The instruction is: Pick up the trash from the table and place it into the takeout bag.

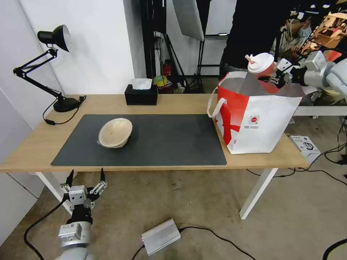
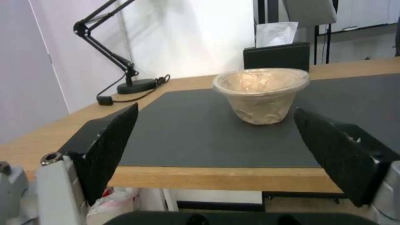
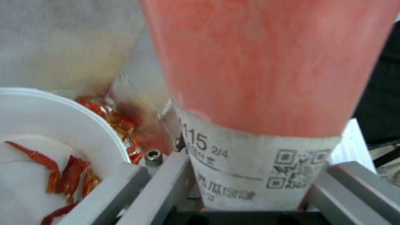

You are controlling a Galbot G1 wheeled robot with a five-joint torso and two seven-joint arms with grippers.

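Note:
On the dark mat of the table (image 1: 173,104), a beige bowl (image 1: 115,133) stands upright. My left gripper (image 1: 86,177) hangs open in front of the table's front edge, facing the beige bowl (image 2: 262,93) between its black fingers (image 2: 112,147). At the table's right end stands the white-and-red takeout bag (image 1: 258,119). Over its open top my right gripper (image 1: 277,77) is shut on the tilted red cup (image 1: 261,65) with its white lid. In the right wrist view the red cup (image 3: 271,68) sits clamped in the right gripper (image 3: 254,193), above a white bowl (image 3: 50,137) with red food scraps inside the bag.
A black tissue box (image 1: 141,94) stands at the table's back edge and a black desk lamp (image 1: 54,65) at its back left corner. On the floor lie a silver box (image 1: 161,236), cables and a small white carton (image 1: 305,144).

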